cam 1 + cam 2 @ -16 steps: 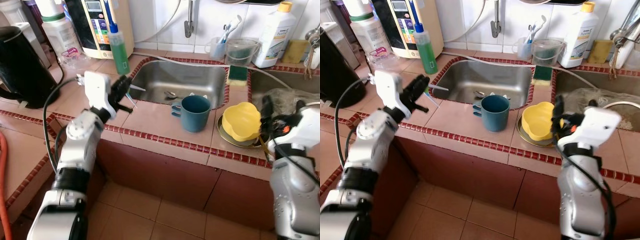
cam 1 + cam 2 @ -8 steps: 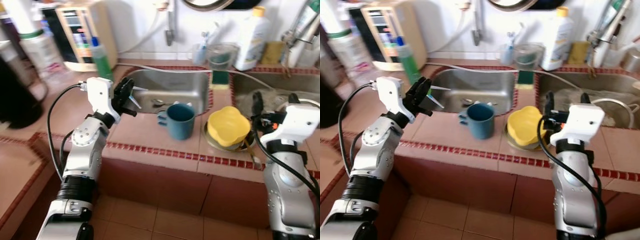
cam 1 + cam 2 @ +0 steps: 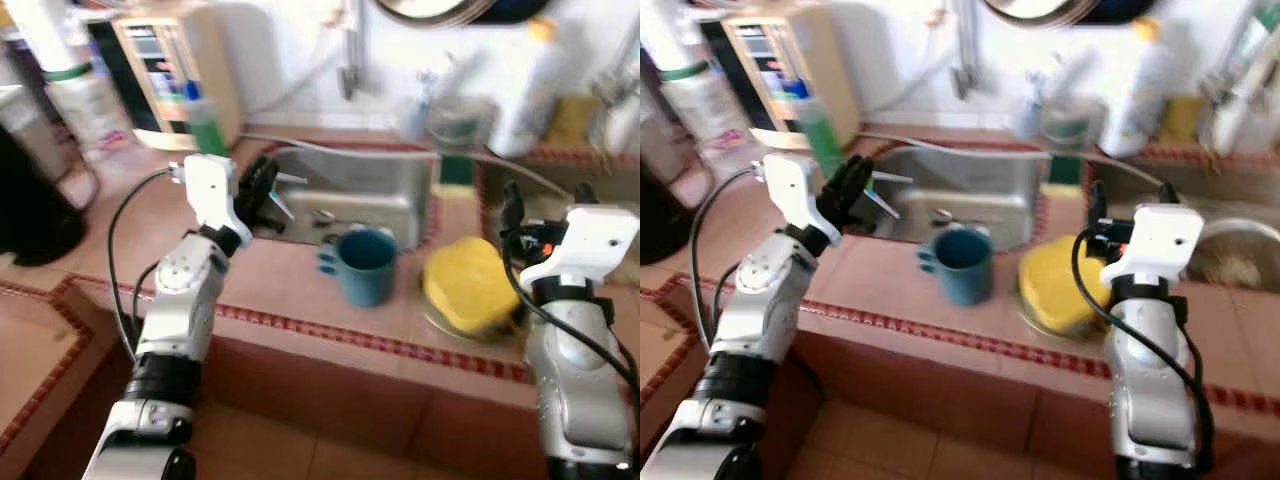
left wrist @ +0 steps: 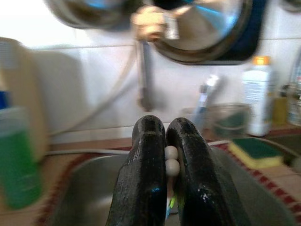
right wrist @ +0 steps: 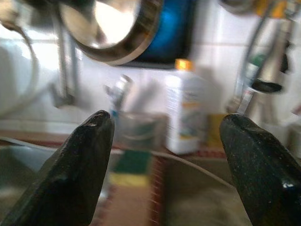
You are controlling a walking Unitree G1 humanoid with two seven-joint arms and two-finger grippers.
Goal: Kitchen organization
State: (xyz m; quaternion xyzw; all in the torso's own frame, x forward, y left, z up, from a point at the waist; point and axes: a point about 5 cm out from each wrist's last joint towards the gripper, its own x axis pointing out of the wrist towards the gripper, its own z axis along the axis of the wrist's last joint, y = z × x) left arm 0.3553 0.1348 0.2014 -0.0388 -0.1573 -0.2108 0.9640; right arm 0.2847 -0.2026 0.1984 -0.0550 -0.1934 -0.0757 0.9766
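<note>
My left gripper [image 3: 262,190] hovers over the near left rim of the steel sink [image 3: 350,185], shut on two thin white and blue toothbrushes [image 3: 885,207] that stick out towards the basin. In the left wrist view the fingers [image 4: 148,141] press together on them. A blue mug [image 3: 365,265] stands on the tiled counter in front of the sink. To its right a yellow bowl [image 3: 468,297] rests on a plate. My right gripper [image 3: 547,205] is open just right of the bowl, with nothing between its fingers [image 5: 101,155].
A green soap bottle [image 3: 205,125] and a water purifier [image 3: 175,70] stand at the back left, with a black kettle [image 3: 25,190] at the far left. A sponge [image 3: 455,168], a cup of brushes [image 4: 204,101] and a white bottle [image 5: 184,113] line the back wall. A spoon [image 3: 322,215] lies in the sink.
The camera has shifted and the picture has blurred. Both arms keep nearly the same pose; the left gripper still holds the toothbrushes by the sink rim.
</note>
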